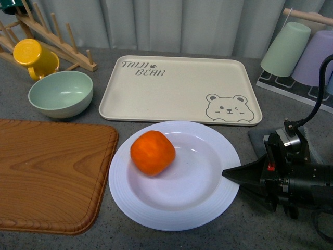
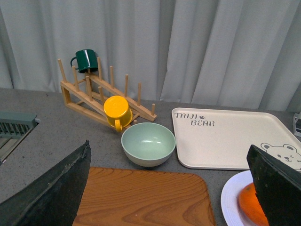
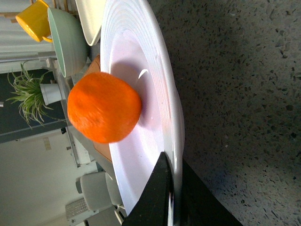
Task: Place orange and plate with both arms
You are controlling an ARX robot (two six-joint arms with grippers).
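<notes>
The orange (image 1: 152, 152) sits inside the white ridged plate (image 1: 156, 208), left of its middle, on the grey counter. My right gripper (image 1: 231, 174) is shut on the plate's right rim; in the right wrist view its fingers (image 3: 160, 197) pinch the rim (image 3: 176, 141) with the orange (image 3: 103, 113) beyond. My left gripper (image 2: 169, 188) is open and empty, out of the front view, held above the wooden board (image 2: 141, 197); the plate's edge (image 2: 230, 200) and orange (image 2: 249, 205) show by its right finger.
A wooden cutting board (image 1: 47, 172) lies left of the plate. The beige bear tray (image 1: 177, 88) lies behind it. A pale green bowl (image 1: 60, 94), yellow mug (image 1: 34, 57) and wooden rack (image 1: 52, 36) stand back left. Upturned cups (image 1: 286, 49) stand back right.
</notes>
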